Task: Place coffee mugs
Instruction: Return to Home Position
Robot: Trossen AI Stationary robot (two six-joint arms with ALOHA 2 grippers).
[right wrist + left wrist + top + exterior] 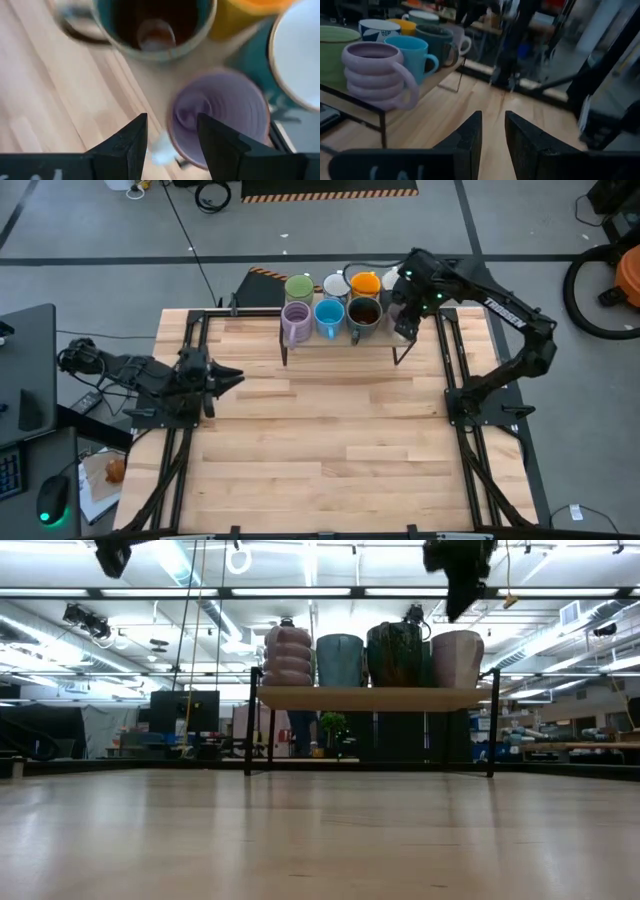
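**8 mugs on shelf, both pincers empty**

My L pincer (226, 375) sits high at the table's (330, 440) left side, arm folded. Its fingers are a narrow gap apart, holding nothing. My R arm reaches, elbow bent, to the shelf (370, 698) at the far edge. R pincer (170, 125) points down just above the plain purple mug (220, 115), fingers apart, empty.

Mugs: 8, all on shelf.
- Front row, 4: ribbed purple mug (296, 323), blue mug (329, 317), dark mug (363, 313), plain purple.
- Back row, 4: green mug (298, 287), white mug (336, 284), orange mug (365, 282), 2nd white mug (297, 50).
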